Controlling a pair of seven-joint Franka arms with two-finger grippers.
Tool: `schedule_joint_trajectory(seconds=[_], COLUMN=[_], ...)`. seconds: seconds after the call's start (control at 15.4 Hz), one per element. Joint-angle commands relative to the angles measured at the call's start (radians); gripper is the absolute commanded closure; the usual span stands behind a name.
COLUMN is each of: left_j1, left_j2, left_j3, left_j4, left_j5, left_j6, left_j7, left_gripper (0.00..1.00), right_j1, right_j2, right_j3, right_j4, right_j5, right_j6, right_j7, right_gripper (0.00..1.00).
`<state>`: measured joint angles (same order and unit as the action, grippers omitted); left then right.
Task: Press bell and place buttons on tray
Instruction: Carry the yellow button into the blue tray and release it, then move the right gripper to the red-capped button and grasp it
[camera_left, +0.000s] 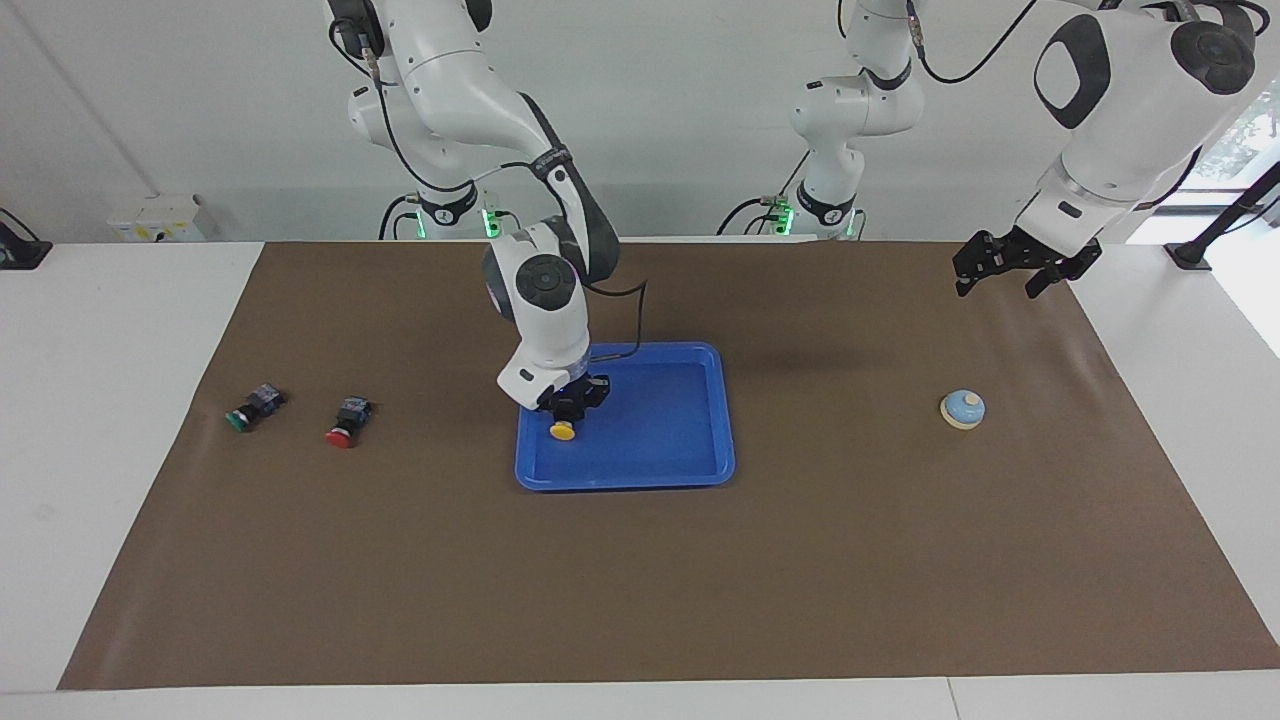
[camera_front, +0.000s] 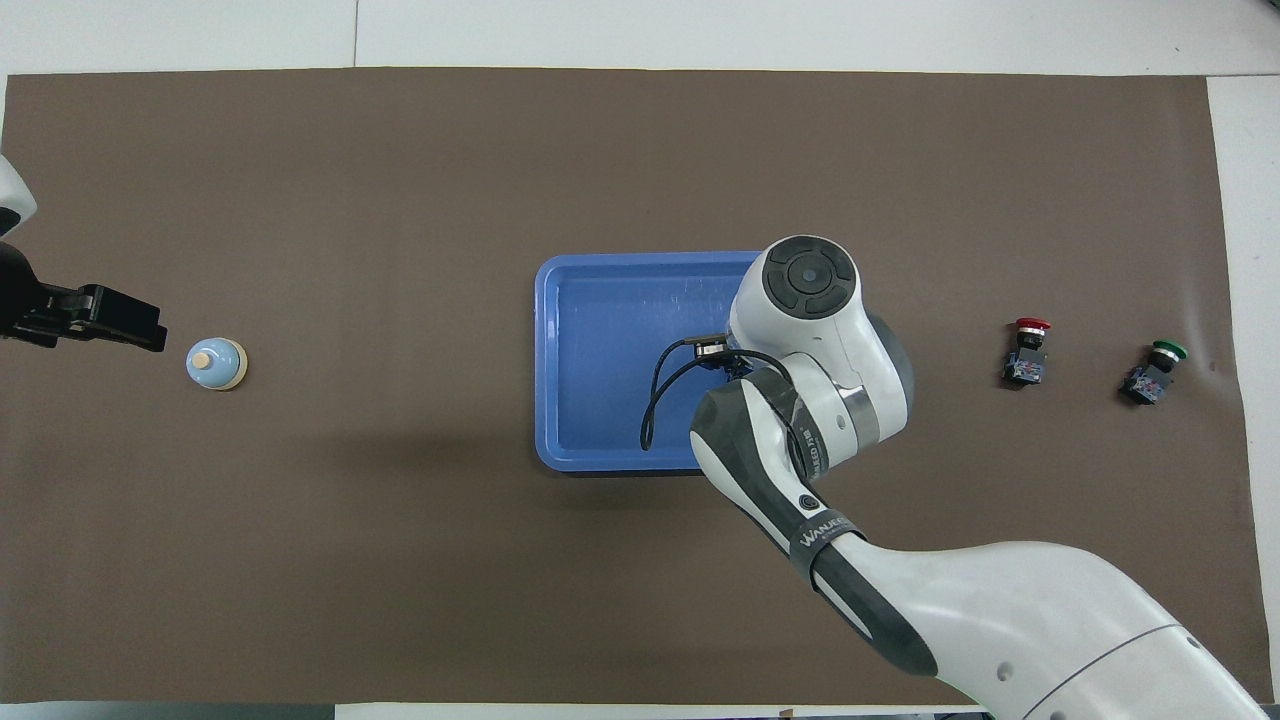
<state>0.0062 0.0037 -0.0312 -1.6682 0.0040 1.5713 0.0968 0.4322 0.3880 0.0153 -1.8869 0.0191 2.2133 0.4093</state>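
My right jaws (camera_left: 566, 408) are clamped on the small black-bodied push button with the round yellow cap (camera_left: 562, 430), cap sideways, low over the rectangular blue plastic tray (camera_left: 700, 470) near its end toward my right arm. I judge the drop is straight below. I see nothing else in the tray. The red-capped button (camera_left: 346, 421) and green-capped button (camera_left: 253, 408) lie on the table toward my right arm's end. My left jaws (camera_left: 1010, 268) wait spread, near the light blue domed bell (camera_left: 962, 408).

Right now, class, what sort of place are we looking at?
Most likely a robotics lab: two white robot arms mounted at a table covered by a brown mat, with small practice props laid out, a blue tray, a bell and push-buttons.
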Motion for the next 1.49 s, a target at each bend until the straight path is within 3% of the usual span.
schedule_joint_trajectory(seconds=[0.0,0.32,0.52,0.84,1.1,1.23,1.43], left_j1=[0.001,0.001,0.001,0.001,0.001,0.001,0.001], left_j2=[-0.013,-0.013,-0.013,-0.013,-0.013,-0.013,-0.013], left_j3=[0.002,0.002,0.002,0.002,0.002,0.002,0.002], left_j4=[-0.001,-0.001,-0.001,-0.001,-0.001,-0.001,-0.001], left_j5=[-0.001,-0.001,-0.001,-0.001,-0.001,-0.001,-0.001], left_j6=[-0.013,-0.013,-0.013,-0.013,-0.013,-0.013,-0.013], left_j7=[-0.008,-0.008,-0.008,-0.008,-0.008,-0.008,-0.008], left_gripper=[0.0,0.0,0.0,0.0,0.0,0.0,0.0], right_j1=[-0.003,-0.088,-0.205,-0.435,-0.541,-0.578,-0.589], right_j2=[-0.024,-0.106,-0.172,-0.195,-0.234,-0.259,-0.247], right_j3=[-0.001,-0.003,-0.009,-0.015,-0.015,-0.015,-0.015], right_j4=[-0.018,0.067,0.072,0.008,-0.122,-0.255,-0.339], right_j5=[0.016,0.016,0.015,-0.001,-0.005,-0.005,-0.005], right_j6=[-0.003,-0.19,-0.277,-0.276,-0.149,0.03,0.215], right_j7=[0.034,0.025,-0.119,-0.325,-0.354,-0.4,-0.422], right_gripper=[0.0,0.0,0.0,0.0,0.0,0.0,0.0])
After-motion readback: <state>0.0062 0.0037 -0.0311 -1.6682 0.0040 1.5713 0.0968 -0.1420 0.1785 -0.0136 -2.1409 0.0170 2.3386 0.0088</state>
